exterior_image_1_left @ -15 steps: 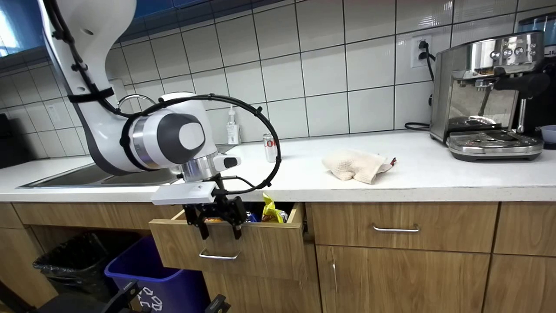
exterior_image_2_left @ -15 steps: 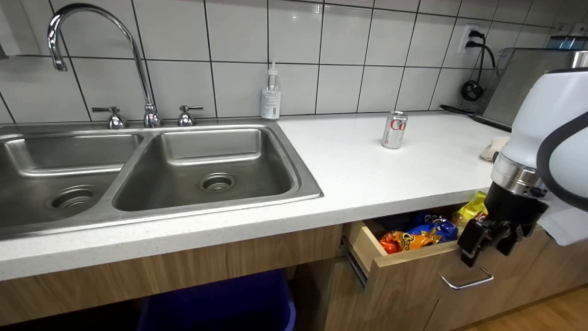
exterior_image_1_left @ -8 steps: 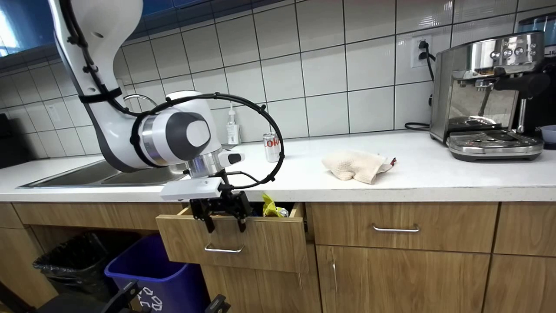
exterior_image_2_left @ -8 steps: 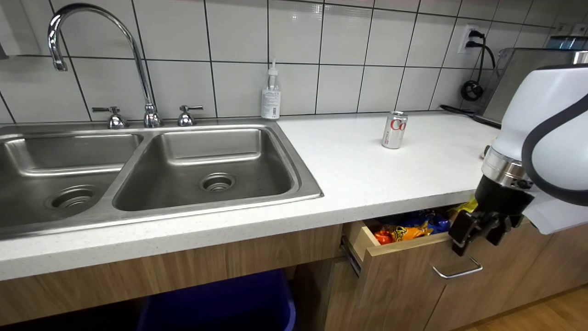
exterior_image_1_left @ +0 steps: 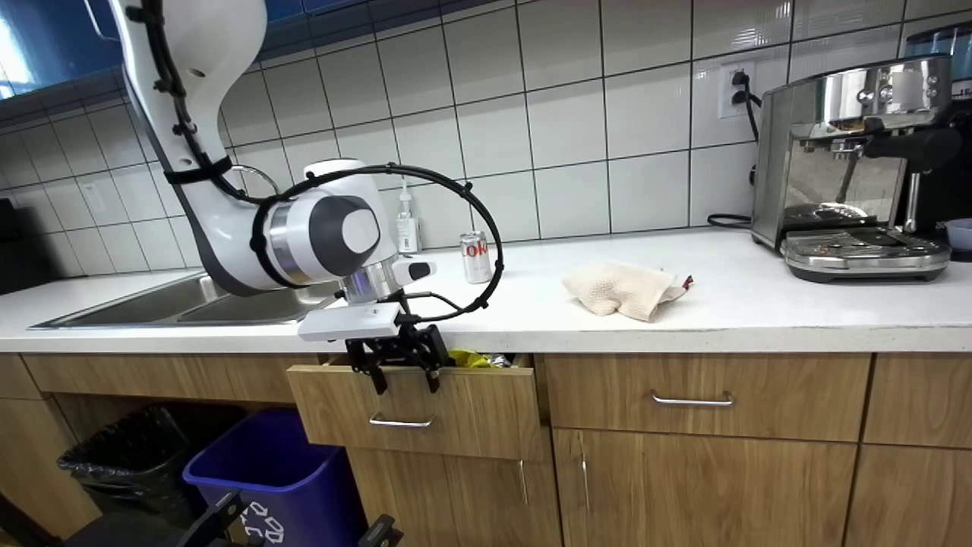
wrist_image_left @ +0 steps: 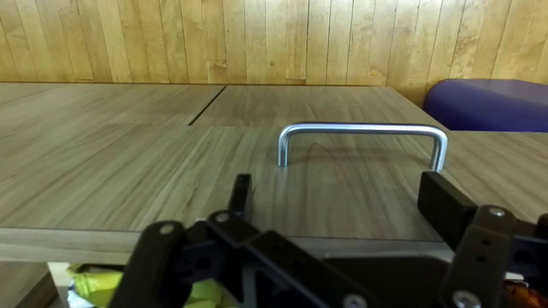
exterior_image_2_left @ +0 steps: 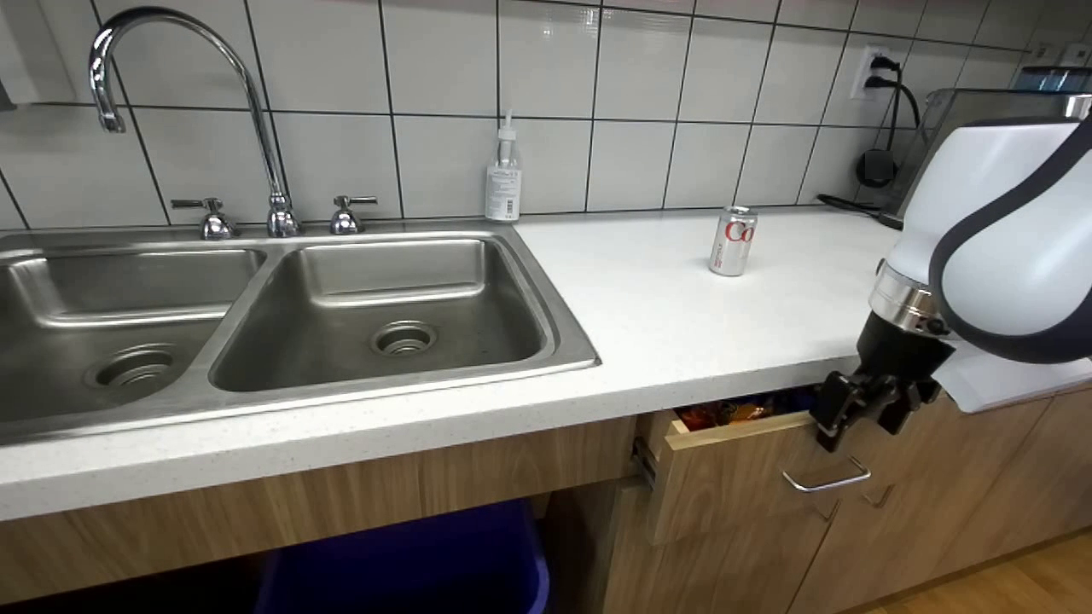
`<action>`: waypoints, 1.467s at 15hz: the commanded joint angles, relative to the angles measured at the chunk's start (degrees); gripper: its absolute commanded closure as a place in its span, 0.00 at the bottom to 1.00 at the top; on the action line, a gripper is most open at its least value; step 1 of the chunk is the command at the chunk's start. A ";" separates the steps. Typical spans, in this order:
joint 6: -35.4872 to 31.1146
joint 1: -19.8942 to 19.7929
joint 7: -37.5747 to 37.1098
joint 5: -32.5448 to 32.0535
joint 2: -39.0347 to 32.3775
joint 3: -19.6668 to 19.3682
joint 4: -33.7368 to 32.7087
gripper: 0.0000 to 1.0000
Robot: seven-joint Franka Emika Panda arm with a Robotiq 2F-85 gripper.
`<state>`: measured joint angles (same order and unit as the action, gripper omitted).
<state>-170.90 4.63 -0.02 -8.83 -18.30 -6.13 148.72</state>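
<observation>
The hand is seen spread, its fingers held wide apart at the face of a wooden drawer. The fingertips are placed just below the drawer's top edge; whether contact is made cannot be told. The drawer is found partly open, right at the hand. A metal handle is mounted on its face, just under the fingertips and apart from them; in the wrist view it is framed across the gap between the fingers.

Packets are held in the drawer behind the hand: a yellow bag close by, an orange-red packet on the sink side. Their print cannot be read.

A can is stood upright on the tabletop, above and behind the hand. Pieces of a red word, "Co" and "ok", can be read on it across the exterior views. A pump bottle is set farther back, by the corner of the sink; a label is shown, words too small.

In an exterior view, a crumpled cream cloth is seen right of the hand, well apart, with a coffee machine beyond it. Below and left of the hand, a purple bin is marked with white recycling arrows.
</observation>
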 commanded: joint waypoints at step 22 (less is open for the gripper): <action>-0.45 -1.36 0.46 0.59 -5.38 -0.06 -8.95 0.00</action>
<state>-170.83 4.08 -0.02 -8.54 -22.67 -6.11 142.26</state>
